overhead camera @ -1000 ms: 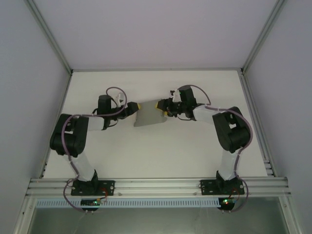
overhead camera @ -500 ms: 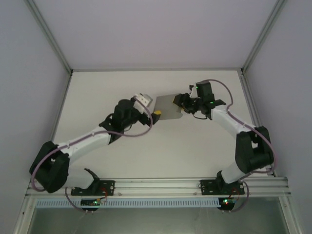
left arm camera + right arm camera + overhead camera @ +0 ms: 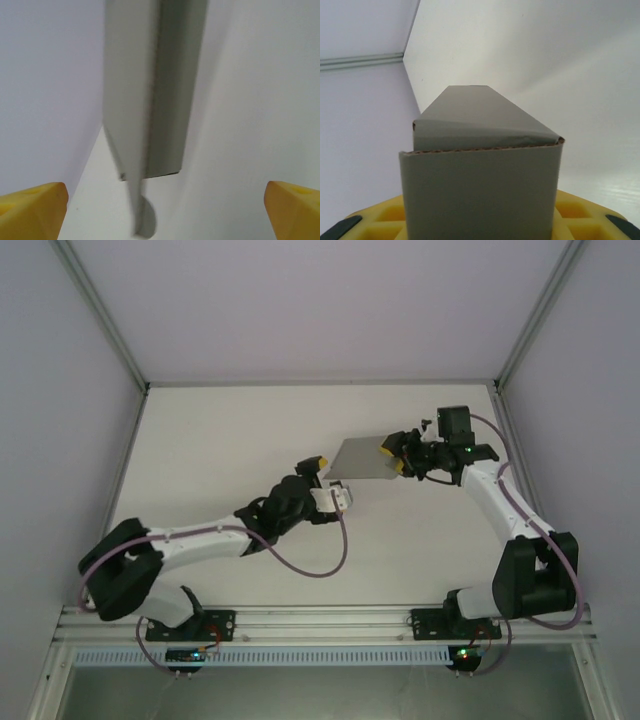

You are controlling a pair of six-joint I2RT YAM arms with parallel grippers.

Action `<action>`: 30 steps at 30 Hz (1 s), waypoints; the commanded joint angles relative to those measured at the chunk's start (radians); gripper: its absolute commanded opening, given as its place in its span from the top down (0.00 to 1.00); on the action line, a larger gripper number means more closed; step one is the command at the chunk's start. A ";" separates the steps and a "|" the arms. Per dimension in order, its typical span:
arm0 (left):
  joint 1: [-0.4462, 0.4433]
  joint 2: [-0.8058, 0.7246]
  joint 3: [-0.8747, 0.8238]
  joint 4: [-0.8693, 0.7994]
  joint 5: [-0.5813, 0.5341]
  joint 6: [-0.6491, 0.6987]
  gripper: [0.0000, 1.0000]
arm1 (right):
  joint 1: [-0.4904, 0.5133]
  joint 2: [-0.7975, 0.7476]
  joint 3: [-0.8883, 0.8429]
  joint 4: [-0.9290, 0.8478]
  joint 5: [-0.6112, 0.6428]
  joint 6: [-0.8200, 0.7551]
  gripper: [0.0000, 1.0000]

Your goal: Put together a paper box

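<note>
the plain grey thin-cardboard paper box point(image 3: 358, 457) sits right of centre in the top view, over the white table point(image 3: 220, 430). the right gripper point(image 3: 392, 456) pinches its right end, jaws partly closed on the card. the left gripper point(image 3: 330, 483), just below-left of the box, has its yellow fingertips point(image 3: 32, 210) spread wide and holds nothing. held by one end only, the thin card could sag, twist or slip. if the left jaws close off-line they might crush a wall or snag the rounded tab point(image 3: 145, 225).
</note>
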 commanded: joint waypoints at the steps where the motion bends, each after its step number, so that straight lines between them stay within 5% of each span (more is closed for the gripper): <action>1: -0.008 0.043 0.043 0.106 -0.099 0.122 0.00 | -0.001 -0.001 0.030 -0.023 -0.090 0.055 0.58; 11: -0.012 0.085 0.056 0.189 -0.135 0.153 0.06 | 0.018 0.022 0.036 -0.044 -0.125 0.081 0.56; 25: 0.021 0.081 0.044 0.228 -0.101 0.149 0.50 | 0.028 0.030 0.012 -0.061 -0.176 0.052 0.51; 30: 0.022 0.066 0.053 0.176 -0.083 0.151 0.55 | 0.027 0.033 -0.001 -0.007 -0.196 0.047 0.40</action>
